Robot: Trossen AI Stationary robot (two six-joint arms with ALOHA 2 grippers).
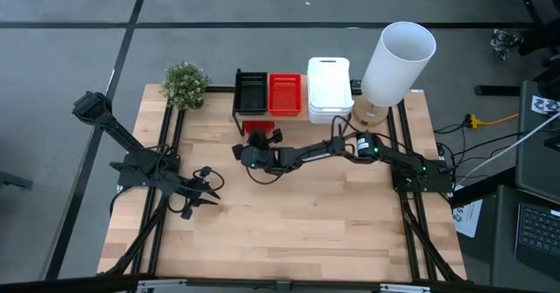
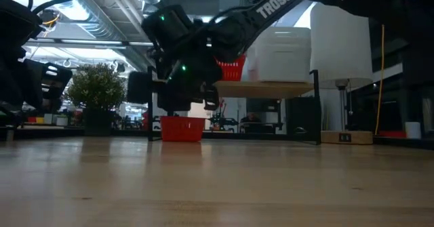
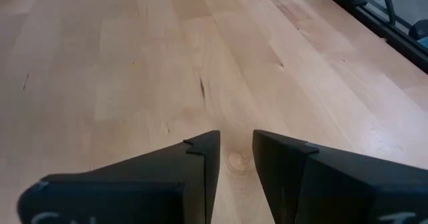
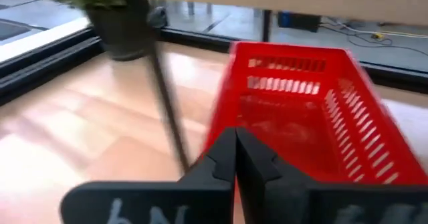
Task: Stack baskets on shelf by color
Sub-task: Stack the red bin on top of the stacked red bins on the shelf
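Three basket stacks (image 1: 289, 94) on shelf (image 1: 350, 116); one basket (image 1: 257, 128) under shelf

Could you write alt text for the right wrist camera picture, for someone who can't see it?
Two dark gripper fingers, pressed together, meet the near rim of a red mesh basket on a wooden table. A thin black shelf leg stands beside it, a potted plant behind.

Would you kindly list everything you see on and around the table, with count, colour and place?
Shelf: one, light wood, at the table's far edge.
Black baskets: one stack, count unclear, on the shelf's left end.
Red baskets: one stack, count unclear, mid-shelf.
White baskets: one stack, count unclear, on the shelf's right part.
Red basket: one, on the table in front of the shelf.
Plant: one, green, far-left corner.
Cylinder: one, white, far right.
Right tool: shut on the red basket's rim.
Left tool: open, over bare table.
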